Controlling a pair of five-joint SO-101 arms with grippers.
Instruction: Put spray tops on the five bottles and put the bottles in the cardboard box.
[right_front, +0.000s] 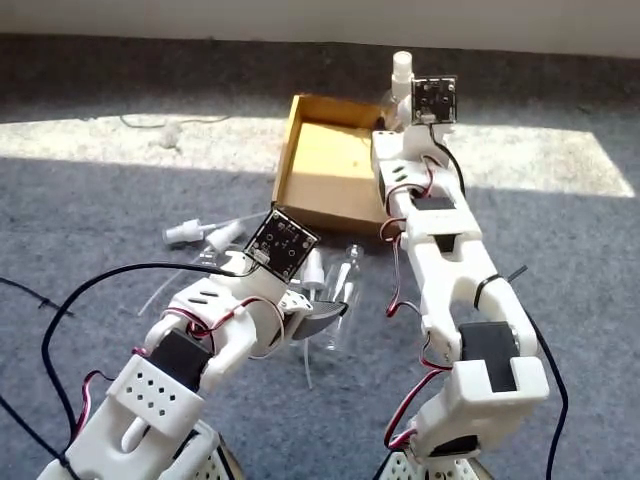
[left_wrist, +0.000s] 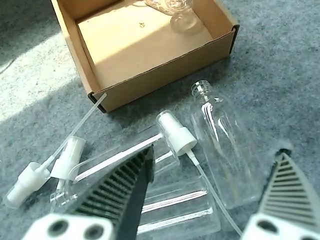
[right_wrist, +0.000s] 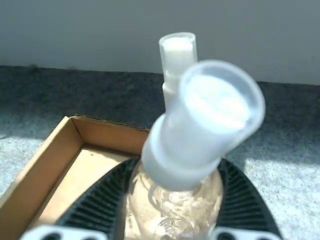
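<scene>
Ribbed right jaws clamp clear capped bottle (right_wrist: 195, 150) over cardboard box (right_wrist: 107, 132).

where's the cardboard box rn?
Cardboard box: on the carpet, high view's upper centre, beyond the left gripper; right gripper holds a bottle over its far right corner.

The left arm (right_front: 215, 310) and right arm (right_front: 440, 250) are white plastic shells around black servo blocks, laced with red and black wires. Their jaws are dark, ribbed wedges.
</scene>
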